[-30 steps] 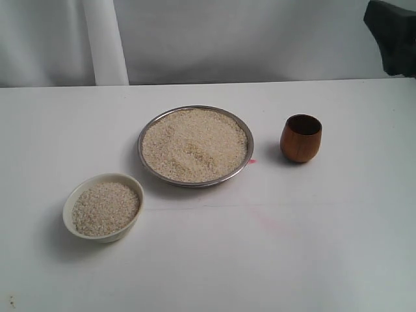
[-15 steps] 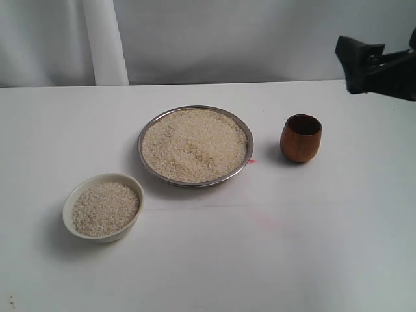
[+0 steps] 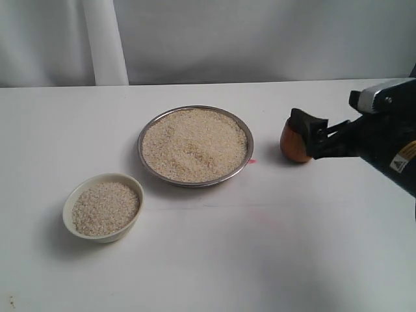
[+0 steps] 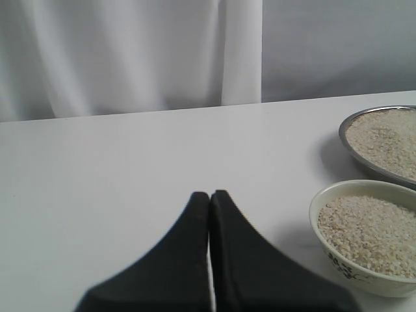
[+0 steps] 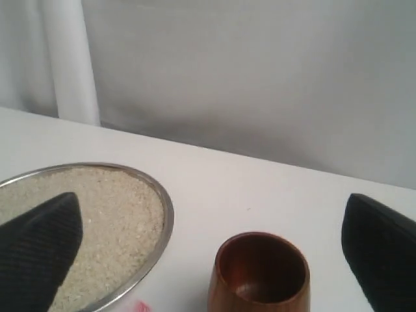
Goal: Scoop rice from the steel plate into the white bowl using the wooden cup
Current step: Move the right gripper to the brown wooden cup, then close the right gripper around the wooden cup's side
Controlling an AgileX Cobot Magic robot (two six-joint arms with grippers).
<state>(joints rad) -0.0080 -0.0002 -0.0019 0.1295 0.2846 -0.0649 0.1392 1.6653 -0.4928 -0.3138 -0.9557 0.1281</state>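
The steel plate [image 3: 139, 149] sits mid-table, heaped with rice [image 3: 195, 143]. The white bowl [image 3: 68, 209] stands in front of it to the left and also holds rice [image 3: 105, 208]. Right of the plate stands the upright wooden cup [image 3: 290, 148], partly hidden by my right gripper [image 3: 301, 131]. In the right wrist view that gripper [image 5: 213, 201] is open wide, with the empty cup [image 5: 260, 279] lower than its fingers [image 5: 39, 250] and not touched. My left gripper [image 4: 209, 194] is shut on nothing, over the bare table near the bowl [image 4: 338, 260]; it is out of the exterior view.
A white curtain hangs behind the table's far edge. A small pink mark [image 3: 252, 161] lies by the plate's right rim and a faint pink smear [image 3: 266, 221] in front of it. Bare tabletop lies in front of the plate and to the right of the bowl.
My right arm came in from the upper right and dropped down toward the cup, its open fingers still above the cup's level. Plate, bowl and cup have not moved.
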